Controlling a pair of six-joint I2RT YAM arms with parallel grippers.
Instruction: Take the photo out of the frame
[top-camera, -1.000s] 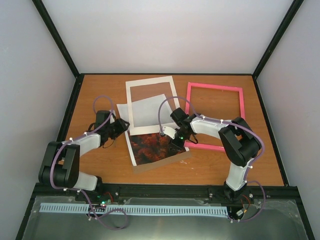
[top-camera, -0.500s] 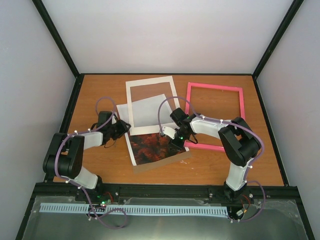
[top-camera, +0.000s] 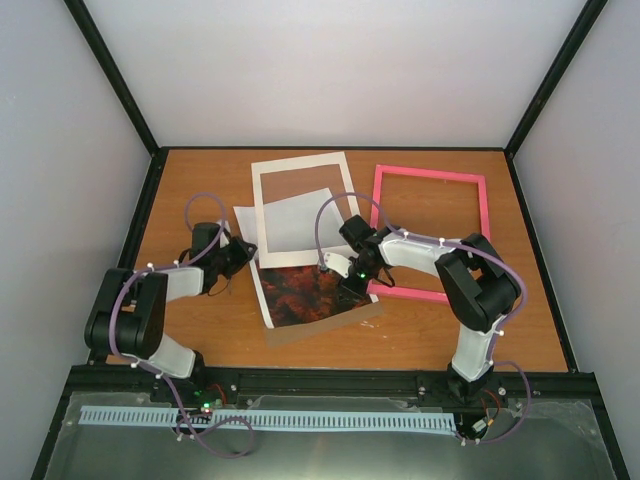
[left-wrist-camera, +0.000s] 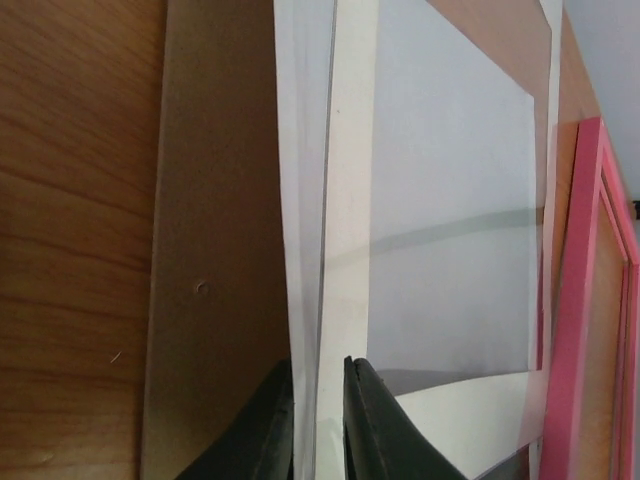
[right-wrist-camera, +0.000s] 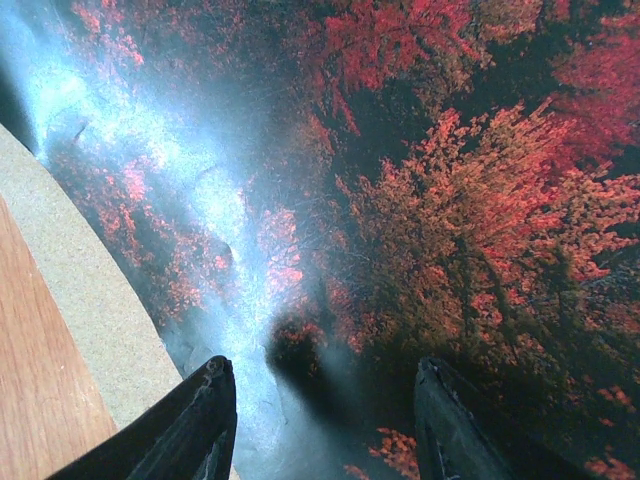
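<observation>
Photo (top-camera: 305, 292) and frame (top-camera: 481, 215) are pictured lying apart on a brown wooden table (top-camera: 190, 190), which is walled in by pale panels and black rails. The frame, thin and bright pink, is laid flat at the far right, and bare wood is seen through its opening. Just left of it, at the far middle, a white mat (top-camera: 300, 163) with a cut-out window is laid over the pale, misty upper part of the photo, so that grey-white sky is shown through the window. The photo is set at a slight tilt in the middle of the table, out of the frame, with its red-orange trees turned toward the near edge and its right edge near the frame. A brown backing board (top-camera: 335, 322) is spread beneath it, and a strip of the board is exposed along the near edge and the left side. The left gripper (left-wrist-camera: 318, 365) is placed at the left edge of the sheets. Its jaws are drawn close, with a white paper edge between them, though whether that edge is pinched cannot be told. The right gripper (right-wrist-camera: 322, 370) is held at the tree part of the photo near its right edge, with jaws about half open.
</observation>
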